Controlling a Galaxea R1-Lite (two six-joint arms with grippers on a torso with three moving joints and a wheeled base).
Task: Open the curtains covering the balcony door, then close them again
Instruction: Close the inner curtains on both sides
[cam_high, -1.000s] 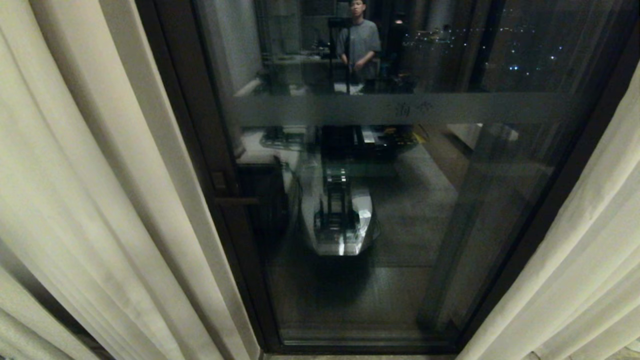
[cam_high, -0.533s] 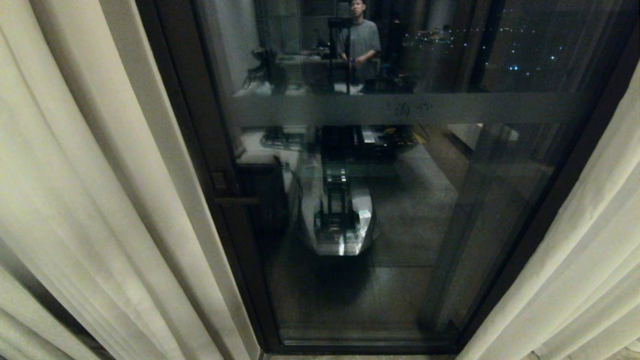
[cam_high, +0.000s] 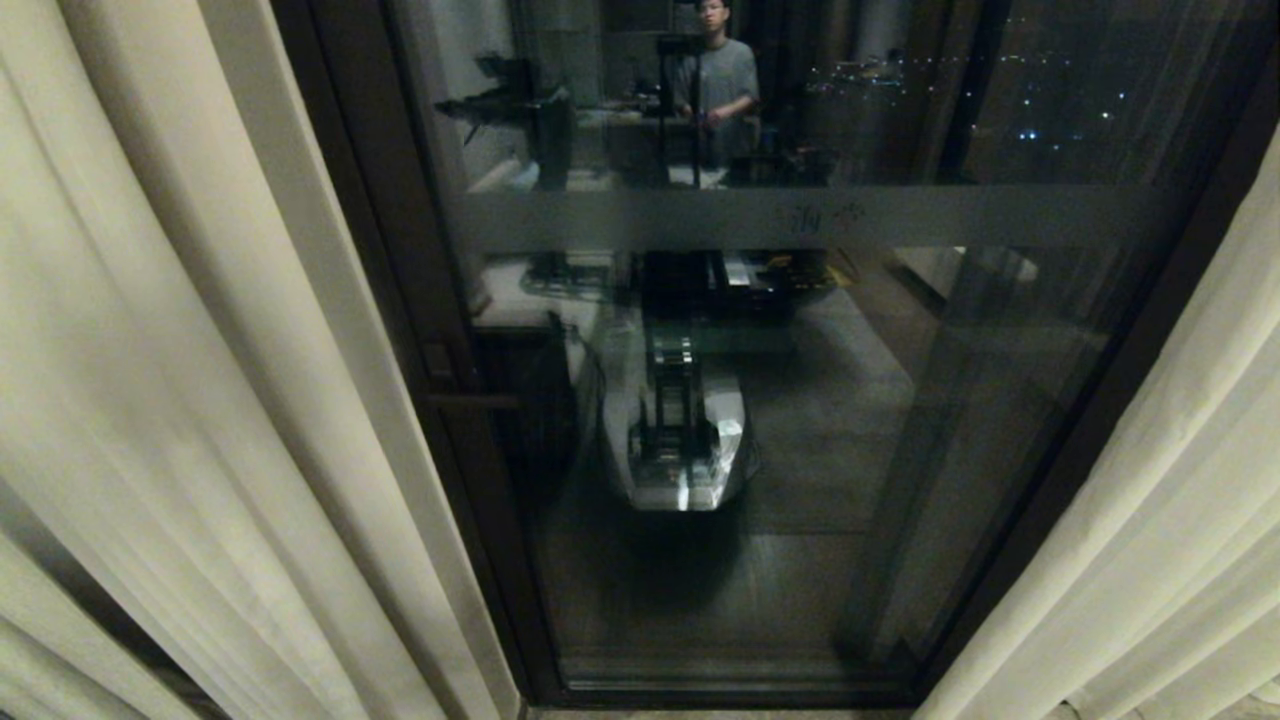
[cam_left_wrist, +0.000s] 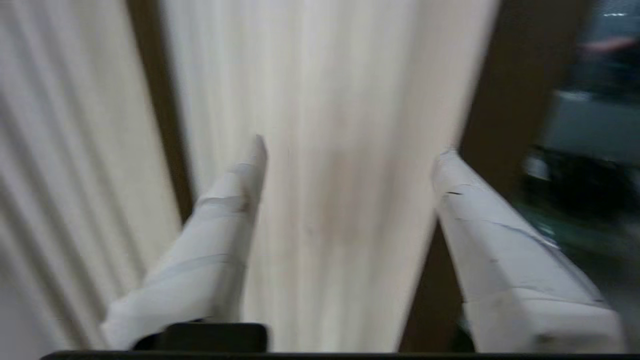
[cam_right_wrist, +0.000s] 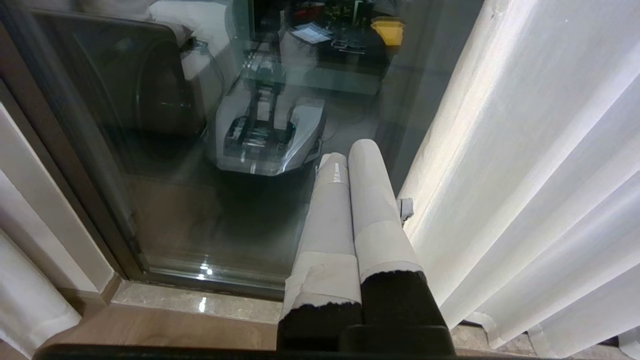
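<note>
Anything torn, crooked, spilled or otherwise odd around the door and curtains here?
Nothing stands out. The left curtain and right curtain hang in even pleats, drawn aside from the balcony door, whose glass looks intact. The figure in it is only a person's reflection.

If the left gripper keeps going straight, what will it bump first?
Probably the left curtain: the open left gripper points right at its edge fold. How far away is hard to tell.
</note>
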